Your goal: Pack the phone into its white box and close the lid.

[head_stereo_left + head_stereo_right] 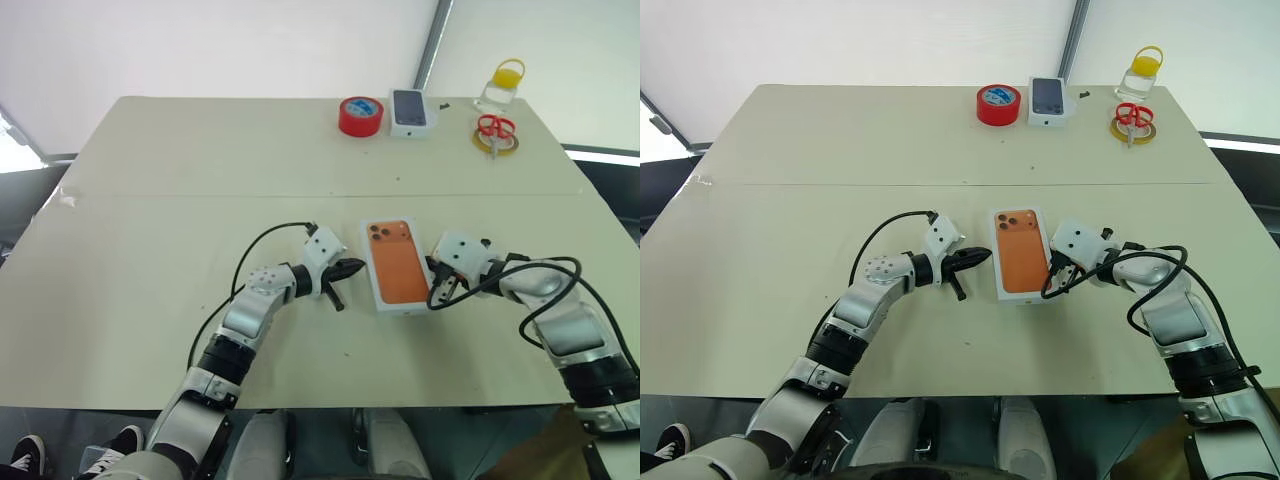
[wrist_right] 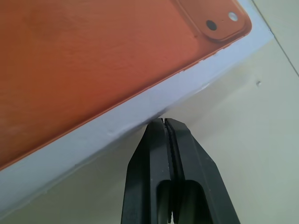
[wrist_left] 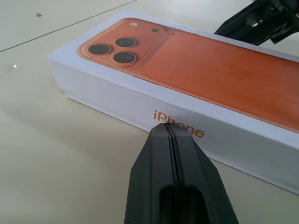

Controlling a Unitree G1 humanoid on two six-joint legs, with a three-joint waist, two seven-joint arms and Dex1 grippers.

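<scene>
A white box [image 1: 397,306] lies closed in the middle of the table. Its lid [image 1: 396,266] is on and carries an orange phone picture with dark lenses at the far corner. "iPhone" is printed on the lid's side wall [image 3: 140,100]. The phone itself is hidden. My left gripper [image 1: 359,268] is shut, its tip right against the box's left long side, also seen in the left wrist view [image 3: 171,129]. My right gripper [image 1: 438,291] is shut too, its tip [image 2: 163,122] at the bottom edge of the right long side.
At the far edge stand a red tape roll [image 1: 361,116], a small white box printed with a dark phone [image 1: 410,112], red-handled scissors on a yellow ring [image 1: 495,133] and a clear jar with a yellow lid [image 1: 503,85]. A seam crosses the table [image 1: 150,330].
</scene>
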